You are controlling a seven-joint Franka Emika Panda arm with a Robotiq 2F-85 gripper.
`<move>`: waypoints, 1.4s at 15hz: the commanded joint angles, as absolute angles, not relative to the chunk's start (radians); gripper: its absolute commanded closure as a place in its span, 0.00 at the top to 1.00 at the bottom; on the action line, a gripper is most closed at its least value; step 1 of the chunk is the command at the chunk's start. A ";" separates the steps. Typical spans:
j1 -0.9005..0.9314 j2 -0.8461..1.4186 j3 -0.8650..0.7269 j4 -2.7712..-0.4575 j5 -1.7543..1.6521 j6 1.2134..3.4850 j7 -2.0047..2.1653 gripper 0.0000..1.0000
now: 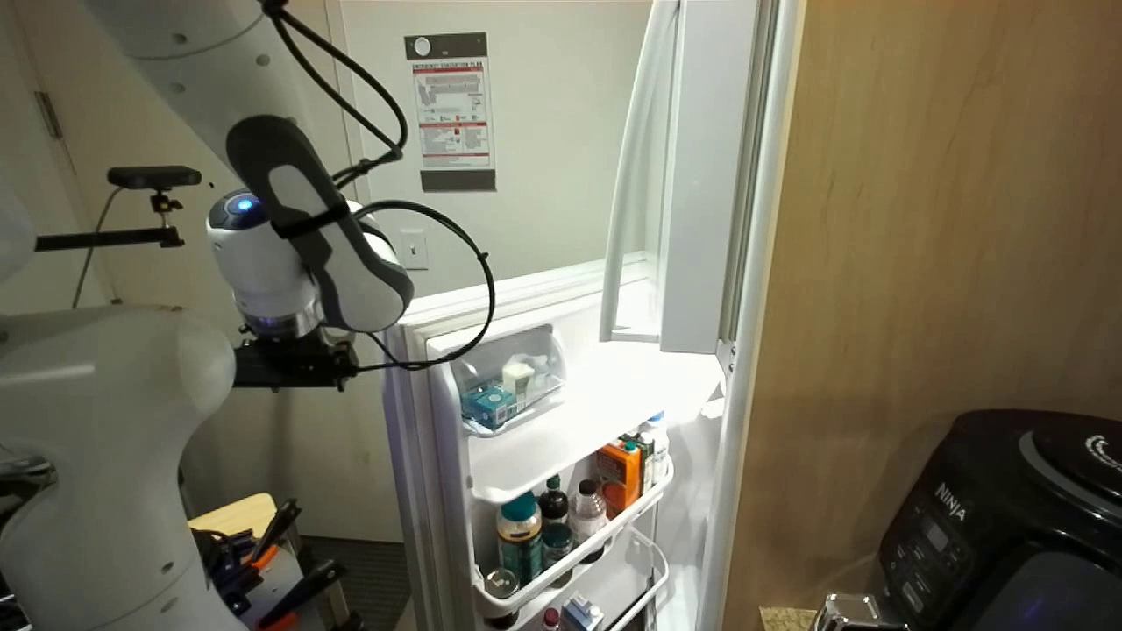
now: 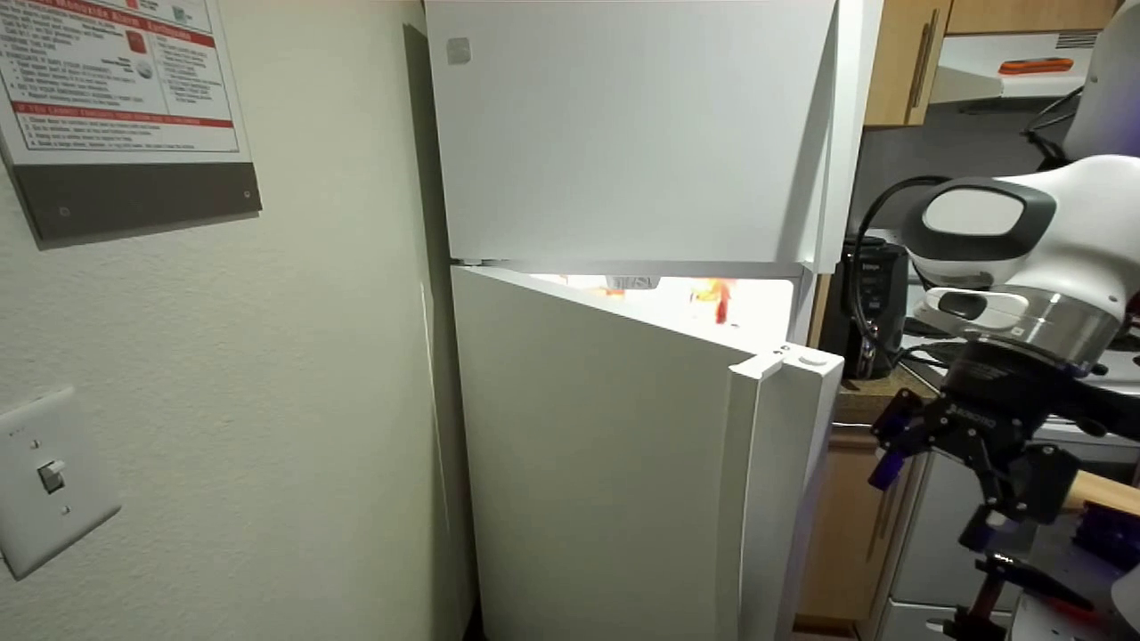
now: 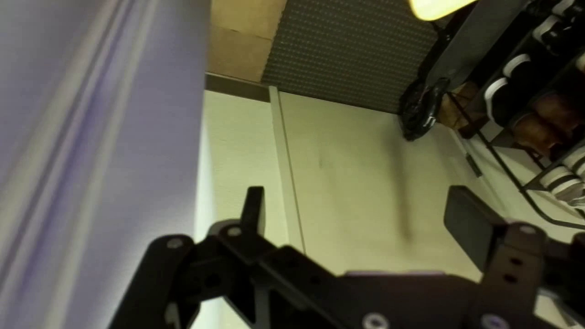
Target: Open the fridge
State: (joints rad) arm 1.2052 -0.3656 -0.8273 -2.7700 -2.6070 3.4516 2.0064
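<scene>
The fridge's lower door stands partly open in both exterior views. Its white outer face point(image 2: 606, 463) is seen from the front, and its inner shelves point(image 1: 561, 429) hold bottles, jars and cartons under bright light. The upper door point(image 2: 623, 133) is shut. My gripper point(image 2: 931, 499) is beside the free edge of the lower door, apart from it, with its fingers pointing down. In the wrist view the gripper point(image 3: 358, 210) is open with nothing between its fingers. The lower door's edge point(image 3: 105, 137) fills the left of that view. In an exterior view the gripper's fingers are hidden.
A wall with a notice point(image 1: 453, 114) and a light switch point(image 2: 49, 481) stands near the fridge's hinge side. A black Ninja appliance point(image 1: 947, 526) is past a wooden panel point(image 1: 929, 219). Clamps point(image 1: 263, 561) are by my base. A shoe rack point(image 3: 512, 183) shows in the wrist view.
</scene>
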 commanded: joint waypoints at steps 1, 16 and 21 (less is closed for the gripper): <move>0.935 -0.287 -0.712 -2.731 -2.607 3.454 1.964 1.00; 0.047 -0.384 -0.360 -2.703 -2.605 3.454 1.960 1.00; 0.086 -0.486 -0.355 -2.718 -2.576 3.454 2.012 0.60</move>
